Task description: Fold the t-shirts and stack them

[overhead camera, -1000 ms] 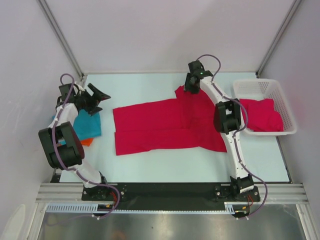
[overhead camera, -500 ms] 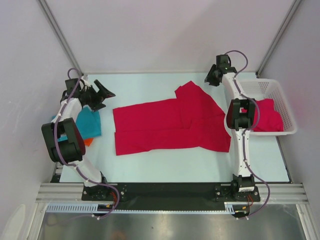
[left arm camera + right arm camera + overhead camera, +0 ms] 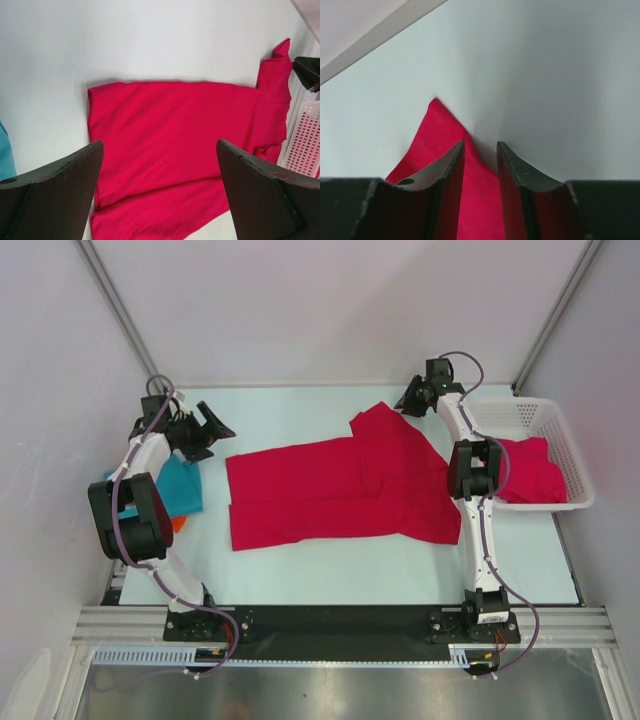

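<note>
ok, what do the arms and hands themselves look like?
The left arm and right arm have white links, bulky black joint housings and a grey-purple cable looping along each. The left hand and right hand are black; their fingers are dark matte wedges tapering to the tips.

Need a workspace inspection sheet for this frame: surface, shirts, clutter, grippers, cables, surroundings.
Surface: table pale, flat, no stains seen.
Job's things: red t-shirt laid out mid-table; teal t-shirt at left edge, orange t-shirt peeking from under it; second red t-shirt in basket.
Clutter: nothing seen.
Grippers: left gripper wide open, empty; right gripper narrowly open, empty, above the sleeve tip.
Cables: purple cables along both arms, clear of cloth.
Surroundings: white walls, metal frame posts.
</note>
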